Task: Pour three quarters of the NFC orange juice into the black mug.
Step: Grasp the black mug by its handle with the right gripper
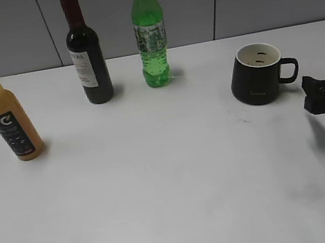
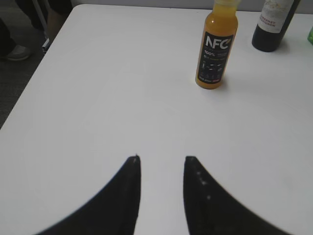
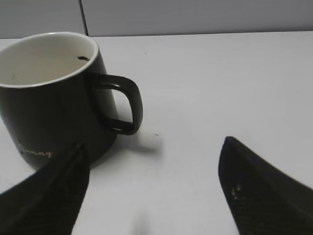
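White "NFC" and "100%" on the orange juice bottle (image 2: 215,46); both claws, left (image 2: 161,159) and right (image 3: 154,147), apart, empty.

Juice bottle (image 2: 216,46): black label, white "NFC", "100%" under it; smaller lines below too blurred to read. Wine bottle (image 1: 88,54): white label, letters "ERA" show in the exterior view, rest turned away. Mug (image 3: 58,103): small pale script low on the side, looks like "Sunny", not sure. Soda bottle (image 1: 150,36): patterned label, no legible text.
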`<state>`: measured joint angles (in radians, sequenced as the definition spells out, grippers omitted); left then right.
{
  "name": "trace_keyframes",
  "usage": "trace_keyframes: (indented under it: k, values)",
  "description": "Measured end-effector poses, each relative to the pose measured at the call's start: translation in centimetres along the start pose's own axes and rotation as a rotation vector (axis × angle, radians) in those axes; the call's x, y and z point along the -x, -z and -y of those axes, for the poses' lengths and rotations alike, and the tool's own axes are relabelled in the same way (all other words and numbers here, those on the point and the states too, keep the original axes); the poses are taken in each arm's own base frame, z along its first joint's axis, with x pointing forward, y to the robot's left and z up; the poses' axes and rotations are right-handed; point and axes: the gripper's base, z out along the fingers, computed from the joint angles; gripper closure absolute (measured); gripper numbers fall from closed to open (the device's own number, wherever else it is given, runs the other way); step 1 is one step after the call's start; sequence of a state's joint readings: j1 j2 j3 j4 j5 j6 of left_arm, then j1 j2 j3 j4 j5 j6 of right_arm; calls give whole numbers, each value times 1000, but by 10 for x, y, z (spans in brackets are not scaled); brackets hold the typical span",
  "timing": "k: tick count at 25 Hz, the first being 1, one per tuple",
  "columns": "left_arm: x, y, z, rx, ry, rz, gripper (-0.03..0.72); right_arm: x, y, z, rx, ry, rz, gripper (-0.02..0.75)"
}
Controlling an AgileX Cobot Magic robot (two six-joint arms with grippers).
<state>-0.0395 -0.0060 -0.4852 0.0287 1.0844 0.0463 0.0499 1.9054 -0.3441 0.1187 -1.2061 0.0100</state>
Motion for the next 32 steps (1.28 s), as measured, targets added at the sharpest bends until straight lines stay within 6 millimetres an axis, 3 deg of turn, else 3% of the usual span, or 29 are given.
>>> trace_keyframes:
  k: [13,32]
  values:
    - [0,0,0,0,0,1,449,-13,-52,-5,0,2,11,124]
    - [0,0,0,0,0,1,449,-26,-95,-8,-11,-5,43,141]
